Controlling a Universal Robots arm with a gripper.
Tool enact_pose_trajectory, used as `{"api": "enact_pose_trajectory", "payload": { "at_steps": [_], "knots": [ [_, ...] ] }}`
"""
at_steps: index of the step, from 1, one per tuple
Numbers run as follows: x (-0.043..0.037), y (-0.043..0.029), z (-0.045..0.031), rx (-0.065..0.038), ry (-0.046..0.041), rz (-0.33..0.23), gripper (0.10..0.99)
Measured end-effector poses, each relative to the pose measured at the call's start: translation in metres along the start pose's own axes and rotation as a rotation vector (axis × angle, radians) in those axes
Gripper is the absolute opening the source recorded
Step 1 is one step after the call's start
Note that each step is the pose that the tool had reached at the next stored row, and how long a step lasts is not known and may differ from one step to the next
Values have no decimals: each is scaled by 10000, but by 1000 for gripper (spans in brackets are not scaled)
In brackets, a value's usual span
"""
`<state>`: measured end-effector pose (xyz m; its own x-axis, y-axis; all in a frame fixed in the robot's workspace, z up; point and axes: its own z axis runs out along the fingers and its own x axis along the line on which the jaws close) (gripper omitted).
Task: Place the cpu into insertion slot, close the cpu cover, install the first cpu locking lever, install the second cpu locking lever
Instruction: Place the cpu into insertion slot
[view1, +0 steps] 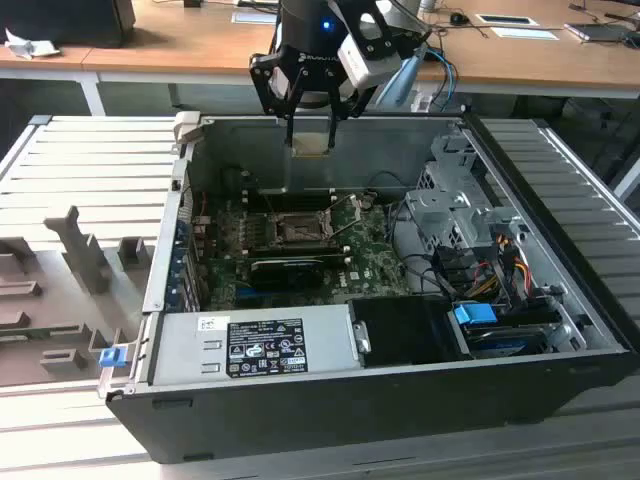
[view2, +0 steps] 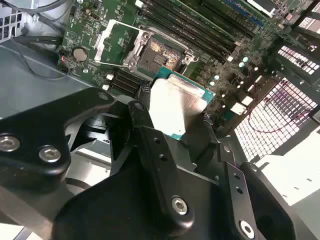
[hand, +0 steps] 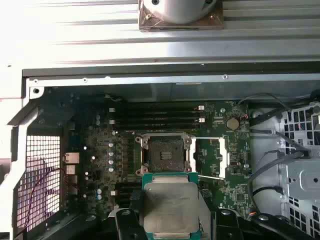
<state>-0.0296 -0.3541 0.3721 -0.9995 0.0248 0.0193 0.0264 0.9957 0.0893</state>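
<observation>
My tool (view1: 312, 140) grips the cpu (hand: 172, 205) flat by its edges, above the case's (view1: 560, 180) far side. The insertion slot (hand: 165, 155) lies open, cpu cover (hand: 210, 157) flipped aside. I'd square the chip over it and lower it level, gently.

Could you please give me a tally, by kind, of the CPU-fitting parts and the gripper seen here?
cpu: 1
insertion slot: 1
cpu cover: 1
gripper: 1
cpu locking lever: 2
Total: 6
</observation>
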Motion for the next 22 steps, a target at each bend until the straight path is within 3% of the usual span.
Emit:
{"api": "enact_pose_trajectory", "payload": {
  "at_steps": [6, 22],
  "knots": [
    [4, 0, 6, -13, -100, 1118, 529],
    [3, -3, 36, -13, -115, 1287, 529]
  ]
}}
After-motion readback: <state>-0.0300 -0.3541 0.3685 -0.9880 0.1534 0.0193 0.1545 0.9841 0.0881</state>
